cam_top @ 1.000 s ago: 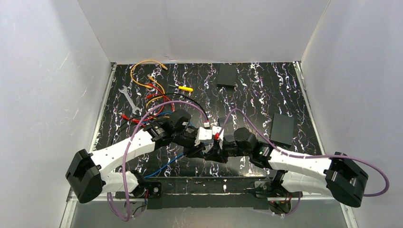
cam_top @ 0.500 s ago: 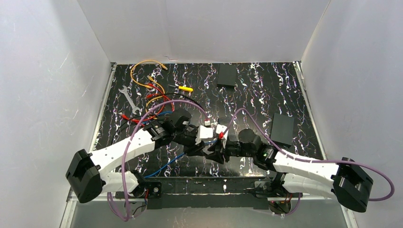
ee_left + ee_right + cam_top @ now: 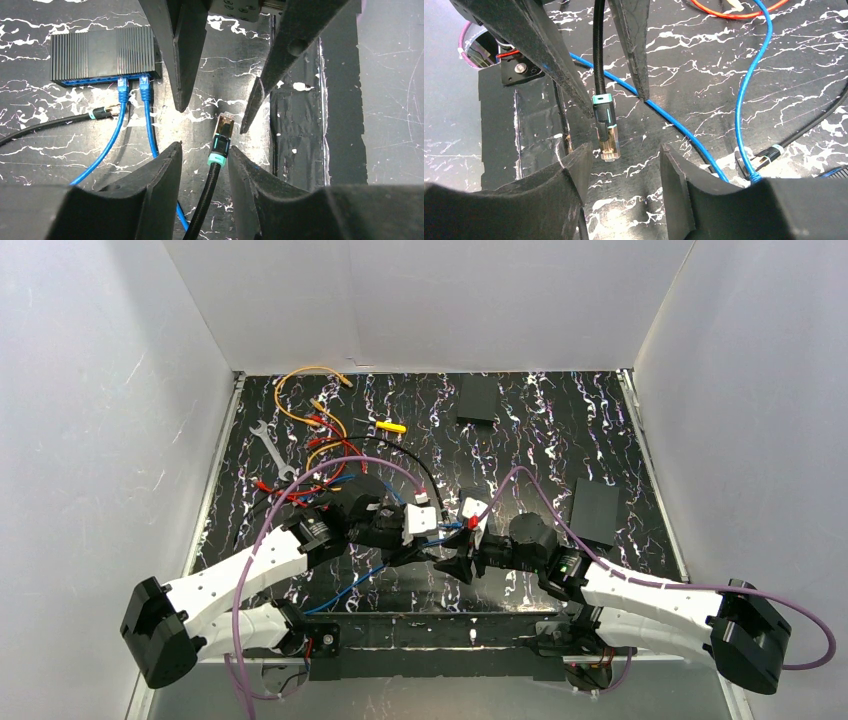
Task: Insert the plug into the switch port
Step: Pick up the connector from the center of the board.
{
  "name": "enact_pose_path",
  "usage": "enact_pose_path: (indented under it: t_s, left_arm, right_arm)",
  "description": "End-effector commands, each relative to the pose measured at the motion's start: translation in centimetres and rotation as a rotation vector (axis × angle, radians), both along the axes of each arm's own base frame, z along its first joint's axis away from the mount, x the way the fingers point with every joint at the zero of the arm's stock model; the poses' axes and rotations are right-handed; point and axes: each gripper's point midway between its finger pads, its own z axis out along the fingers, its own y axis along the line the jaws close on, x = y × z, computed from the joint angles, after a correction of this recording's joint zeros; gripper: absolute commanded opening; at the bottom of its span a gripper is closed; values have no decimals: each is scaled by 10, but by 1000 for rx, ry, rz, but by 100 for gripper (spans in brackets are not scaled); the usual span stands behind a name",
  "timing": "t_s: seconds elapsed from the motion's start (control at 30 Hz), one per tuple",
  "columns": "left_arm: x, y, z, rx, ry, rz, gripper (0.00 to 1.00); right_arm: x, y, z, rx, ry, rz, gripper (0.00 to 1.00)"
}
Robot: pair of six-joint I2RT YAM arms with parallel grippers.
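The left gripper [image 3: 205, 146] is narrowed partway around the black cable [image 3: 207, 190] just behind the plug [image 3: 223, 127]. The cable lies against one finger and the plug juts out past the fingertips, clear of the table. Facing it tip to tip, the right gripper [image 3: 623, 147] has its jaws well apart; the plug's clear end sits in the gap between them and touches neither finger. Plain white walls [image 3: 420, 300] enclose the scene on three sides, around a black table [image 3: 540, 430] veined with white. In the left wrist view the switch [image 3: 102, 55], a ribbed black box, lies flat on the table off to one side of the plug and apart from it. Two blue cables [image 3: 145, 115] are plugged into its edge, and a second black lead [image 3: 102, 112] ends on the table just beside them. Farther back two flat black boxes [image 3: 477, 400] lie apart from each other. At the far left corner are a tangle of orange and red wires [image 3: 320, 430] and a small wrench [image 3: 270, 450].
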Motion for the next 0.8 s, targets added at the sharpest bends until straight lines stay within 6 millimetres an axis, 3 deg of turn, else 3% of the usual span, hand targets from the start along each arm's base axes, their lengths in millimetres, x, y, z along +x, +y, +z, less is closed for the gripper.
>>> enact_pose_path:
  t_s: [0.0, 0.4, 0.5, 0.67, 0.7, 0.77]
  left_arm:
    - [-6, -6, 20, -100, -21, -21, 0]
    - [-16, -12, 27, -147, 22, -69, 0]
    - [-17, -13, 27, -147, 29, -69, 0]
    - [-17, -14, 27, -151, 32, -68, 0]
    - [-16, -13, 27, -148, 29, -65, 0]
    - [-15, -12, 27, -146, 26, -57, 12]
  right_arm:
    - [-4, 5, 14, 55, -28, 35, 58]
    - [-10, 6, 19, 77, -33, 71, 39]
    - [-12, 6, 21, 83, -35, 79, 29]
    - [-13, 5, 22, 85, -39, 83, 1]
    - [-12, 5, 22, 82, -39, 82, 1]
    - [-13, 4, 23, 77, -43, 86, 1]
